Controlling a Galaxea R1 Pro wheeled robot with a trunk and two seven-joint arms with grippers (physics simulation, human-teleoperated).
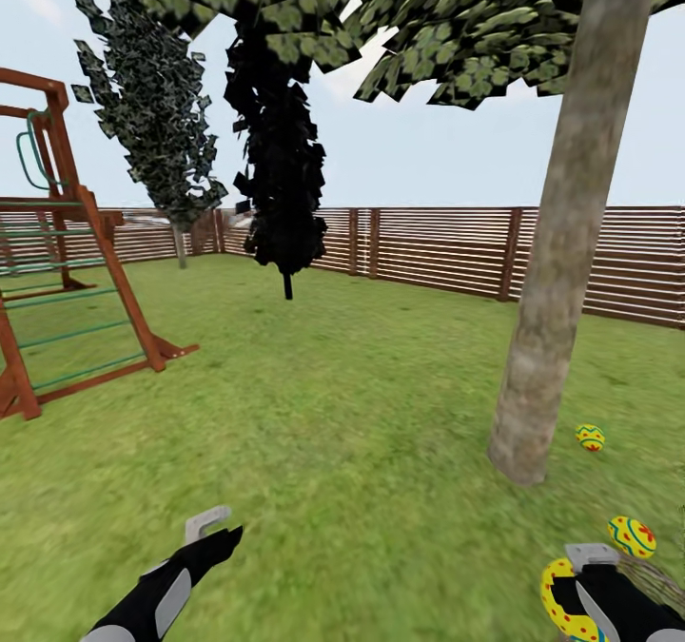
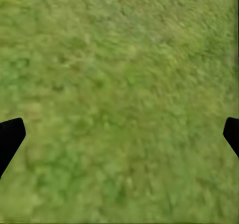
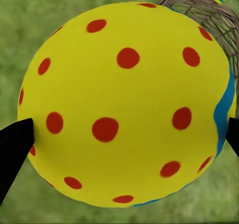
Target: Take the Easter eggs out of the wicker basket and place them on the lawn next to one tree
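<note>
My right gripper (image 1: pixel 574 587) is shut on one yellow Easter egg (image 1: pixel 556 606) with red dots, low at the right. In the right wrist view that egg (image 3: pixel 124 104) sits between the black fingertips (image 3: pixel 12 149). A second egg (image 1: pixel 632 535) lies just past the wicker basket (image 1: pixel 658 577); I cannot tell whether it touches the rim (image 3: pixel 214 15). The third egg (image 1: pixel 590 437) rests on the lawn (image 1: pixel 362 433) close to the pale trunk of the tree (image 1: pixel 552 290). My left gripper (image 1: pixel 214 531) hangs open over bare grass (image 2: pixel 119 84).
A wooden playset (image 1: pixel 67 271) stands at the left. A brown slat fence (image 1: pixel 438 247) closes the back of the garden. A black-leaved tree (image 1: pixel 281 176) and a dark mottled tree (image 1: pixel 157 119) stand before the fence. Open grass lies between the playset and the trunk.
</note>
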